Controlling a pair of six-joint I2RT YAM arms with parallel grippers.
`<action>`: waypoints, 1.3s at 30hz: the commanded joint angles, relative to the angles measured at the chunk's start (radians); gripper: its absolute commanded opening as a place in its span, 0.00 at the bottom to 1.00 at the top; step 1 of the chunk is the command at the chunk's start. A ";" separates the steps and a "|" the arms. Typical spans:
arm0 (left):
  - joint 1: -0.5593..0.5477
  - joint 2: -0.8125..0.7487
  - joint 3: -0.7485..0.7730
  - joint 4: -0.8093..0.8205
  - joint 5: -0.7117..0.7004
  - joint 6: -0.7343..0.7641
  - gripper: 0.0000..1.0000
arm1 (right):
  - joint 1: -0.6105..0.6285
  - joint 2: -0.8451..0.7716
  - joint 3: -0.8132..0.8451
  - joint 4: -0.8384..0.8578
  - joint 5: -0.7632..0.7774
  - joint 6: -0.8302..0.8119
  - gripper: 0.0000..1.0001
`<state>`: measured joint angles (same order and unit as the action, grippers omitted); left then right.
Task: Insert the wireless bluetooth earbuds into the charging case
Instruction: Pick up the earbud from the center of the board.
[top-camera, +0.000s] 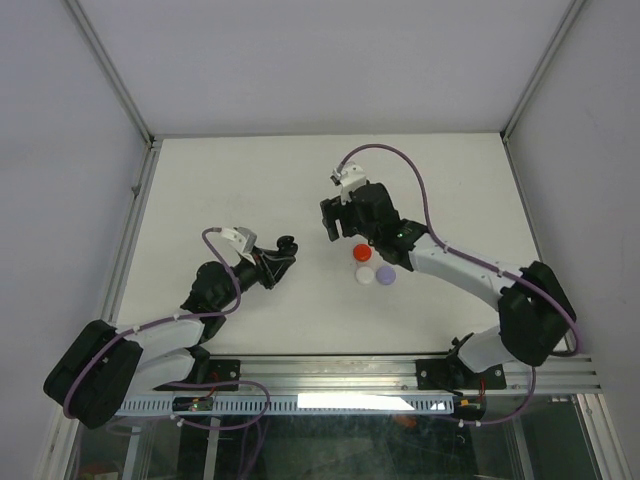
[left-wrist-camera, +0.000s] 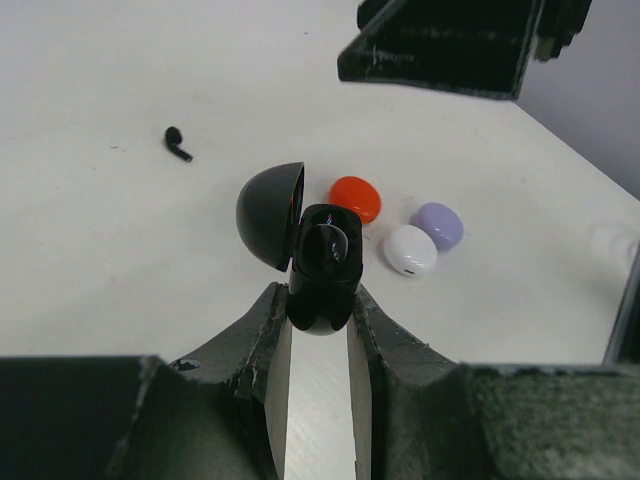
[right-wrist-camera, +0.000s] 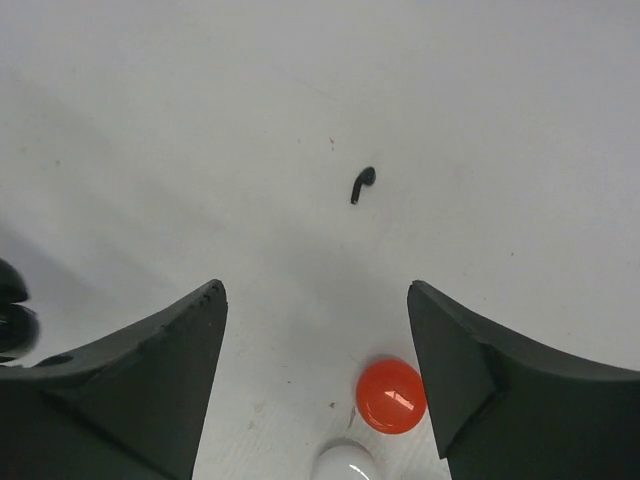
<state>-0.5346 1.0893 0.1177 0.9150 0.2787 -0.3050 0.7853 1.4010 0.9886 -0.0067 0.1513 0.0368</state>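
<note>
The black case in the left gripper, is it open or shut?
Open. In the left wrist view the black case has its round lid swung aside, baring the inside.

The open case (left-wrist-camera: 320, 265) is sitting between the left gripper's (left-wrist-camera: 320, 300) fingers. Three closed cases (left-wrist-camera: 410, 250) are lying clustered just to its right. An earbud (left-wrist-camera: 178, 143) is lying apart on the table (left-wrist-camera: 120, 250), beyond the open case.
</note>
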 joint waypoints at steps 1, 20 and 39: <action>0.009 -0.037 0.032 -0.061 -0.152 -0.015 0.00 | -0.030 0.110 0.069 0.024 -0.003 0.039 0.74; 0.009 -0.036 0.048 -0.107 -0.167 0.006 0.00 | -0.116 0.641 0.425 0.019 0.038 0.100 0.49; 0.009 -0.025 0.054 -0.109 -0.144 0.010 0.00 | -0.124 0.732 0.465 -0.069 -0.020 0.117 0.24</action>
<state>-0.5346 1.0660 0.1379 0.7765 0.1307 -0.3031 0.6640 2.1509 1.4536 -0.0334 0.1589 0.1329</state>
